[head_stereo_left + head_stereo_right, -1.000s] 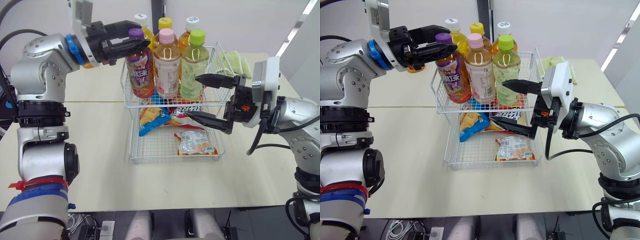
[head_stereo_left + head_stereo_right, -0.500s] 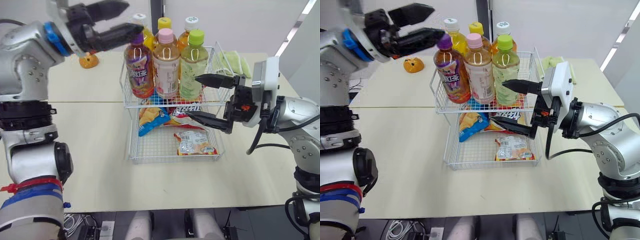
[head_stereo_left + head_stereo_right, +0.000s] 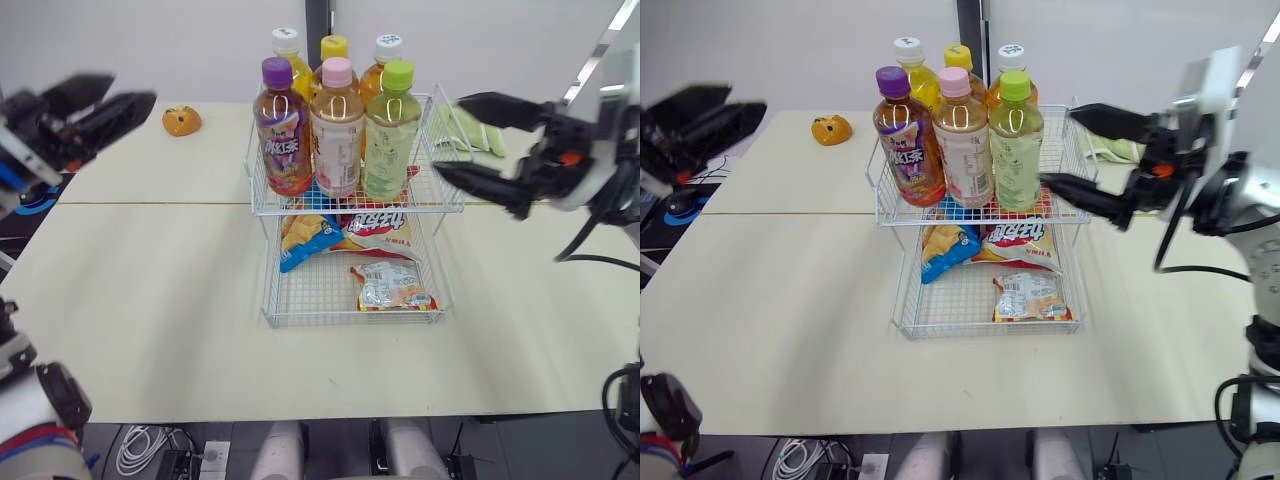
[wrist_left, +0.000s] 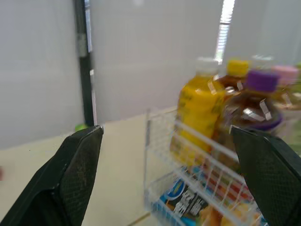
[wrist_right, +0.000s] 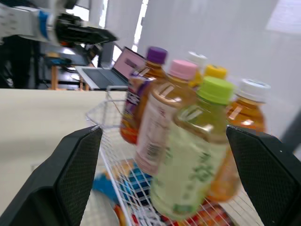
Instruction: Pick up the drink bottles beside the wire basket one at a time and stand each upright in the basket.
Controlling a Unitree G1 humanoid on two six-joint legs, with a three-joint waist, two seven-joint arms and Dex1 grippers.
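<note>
Both head eyes look forward and down over the worktop [image 3: 150, 300]; the wrist cameras face the basket [image 3: 310, 290] from opposite sides.

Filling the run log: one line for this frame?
left gripper: open, empty | right gripper: open, empty | bottles: six upright in wire basket top tier
</note>
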